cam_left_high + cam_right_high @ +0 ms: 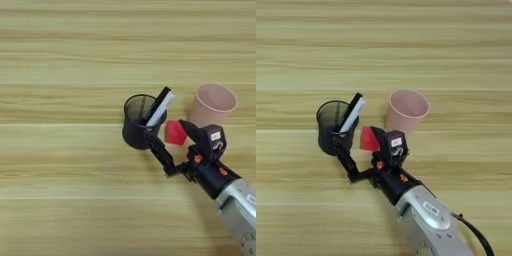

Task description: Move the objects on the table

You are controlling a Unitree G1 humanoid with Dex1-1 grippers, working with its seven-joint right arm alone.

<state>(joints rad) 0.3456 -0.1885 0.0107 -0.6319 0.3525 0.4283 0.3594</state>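
A small red cube (174, 133) rests on the wooden table (65, 165) between a black mesh cup (136, 125) and a pink cup (214, 103). My right gripper (167, 131) is open, its fingers spread wide on either side of the cube. One finger (161, 152) reaches to the black cup; the other (190, 129) lies against the cube's right side. A slim white-grey marker (163, 108) stands tilted in the black cup, leaning out to the right. A thin black pen (159, 101) leans beside it. In the right eye view the cube (368, 140) shows just left of the gripper's body.
The silver forearm (428, 220) comes in from the bottom right, with a black cable (476, 235) trailing beside it. The pink cup (406, 110) stands upright just behind the gripper. Bare wood stretches across the left and the far side.
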